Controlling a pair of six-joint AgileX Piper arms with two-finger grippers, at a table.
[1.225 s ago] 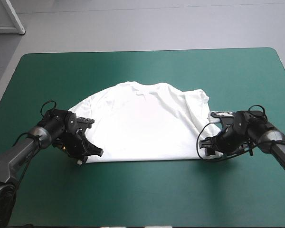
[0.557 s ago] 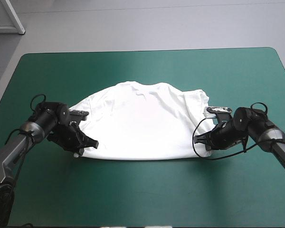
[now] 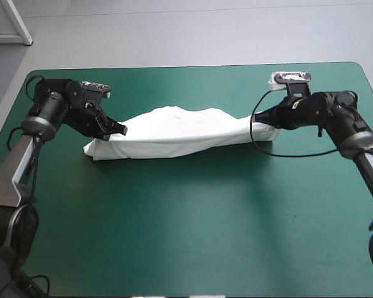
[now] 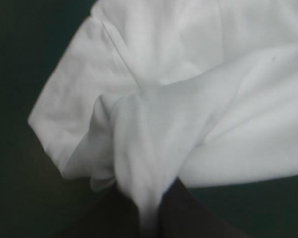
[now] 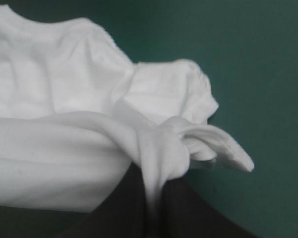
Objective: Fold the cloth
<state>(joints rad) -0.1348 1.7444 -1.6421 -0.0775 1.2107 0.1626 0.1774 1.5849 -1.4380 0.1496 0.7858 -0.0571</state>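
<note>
The white T-shirt (image 3: pixel 174 133) lies across the middle of the teal-green table, its near hem lifted and carried back over the body toward the collar. My left gripper (image 3: pixel 116 129) is shut on the T-shirt at its left end; the cloth (image 4: pixel 154 144) bunches between the black fingers. My right gripper (image 3: pixel 265 120) is shut on the T-shirt at its right end, where a gathered fold (image 5: pixel 164 148) runs into the fingers and a sleeve (image 5: pixel 179 89) lies just ahead. The cloth sags a little between the two grips.
Bare teal-green cover (image 3: pixel 193 230) stretches from the T-shirt to the table's near edge. A narrower strip of cover (image 3: pixel 193 84) lies between the T-shirt and the far edge.
Earlier the T-shirt lay spread flat with both grippers at its near corners. The right gripper has shut on the cloth. Both have lifted the hem and carried it toward the far edge.
</note>
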